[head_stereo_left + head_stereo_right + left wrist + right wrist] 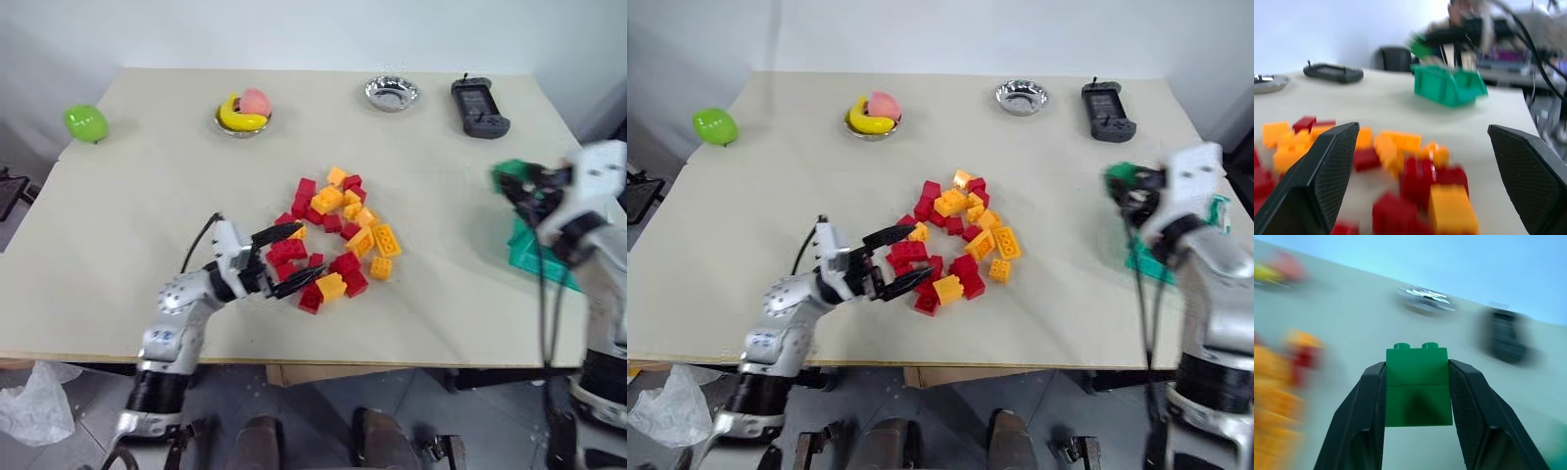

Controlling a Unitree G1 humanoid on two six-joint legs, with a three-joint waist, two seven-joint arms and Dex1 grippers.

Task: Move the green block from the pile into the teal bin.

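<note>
On your far left, a lime-green egg-shaped ball (86, 122) lay at the table (127, 196) edge. To its right, at the back, stood a small bowl holding a banana (240, 119) and a pink fruit (256, 101).

Your left gripper (284, 261) hovered at the near-left edge of the pile (336, 235) of red and yellow-orange bricks, its fingers (1322, 171) spread wide apart with nothing between them.

Behind the pile, an empty steel bowl (392, 93) sat at the back, with a black handheld controller (479, 108) to its right.

On your right, the right gripper (1418, 396) was closed on the green block (1418, 387), both fingers pressed against its sides, studs pointing away from the wrist. It was held in the air over the right side of the table, just beside the teal bin (1449, 85), which stood at the table's right edge.
</note>
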